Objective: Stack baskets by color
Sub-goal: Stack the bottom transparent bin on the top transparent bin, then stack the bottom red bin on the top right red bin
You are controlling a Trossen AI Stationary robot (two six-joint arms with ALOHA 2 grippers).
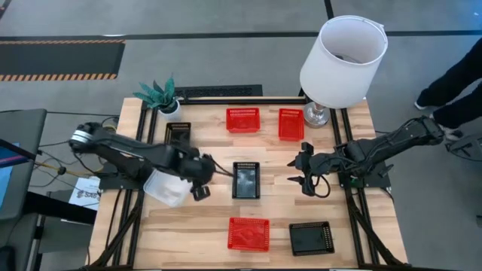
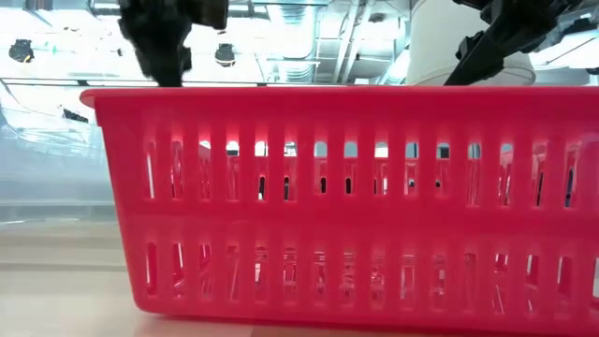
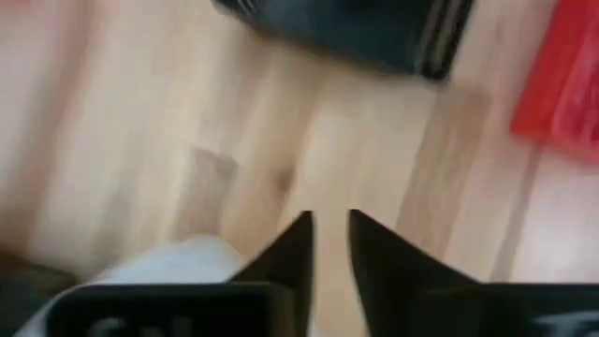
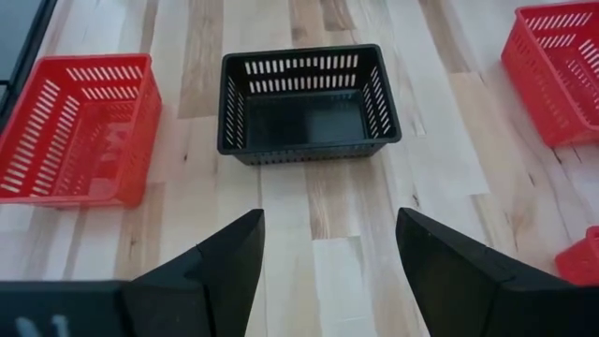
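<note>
The left gripper [image 1: 200, 181] hangs over the left-middle of the wooden surface [image 1: 203, 226], its fingers [image 3: 290, 257] drawn nearly together with only a thin gap between them and nothing visibly clamped there. A clear basket [image 1: 166, 187] sits just beside this gripper, on its outer side under the wrist; whether the two touch cannot be told. Just ahead of the fingertips, toward the middle of the surface, lies a black basket [image 1: 246, 180]. Another black basket [image 1: 178, 133] lies behind the left gripper, near a small potted plant [image 1: 160, 95].

The right gripper [image 1: 299, 173] waits on the other side of the middle black basket, its fingers spread wide apart and holding nothing. In the right wrist view that black basket [image 4: 306, 103] lies straight ahead of the open fingers, near but not touching.

Two red baskets [image 1: 242, 119] [image 1: 291, 123] stand side by side at the far edge, beyond both grippers, next to a white lamp [image 1: 340, 60]. A third red basket [image 1: 248, 233] and a third black basket [image 1: 310, 238] lie at the near edge, well apart from either gripper.
</note>
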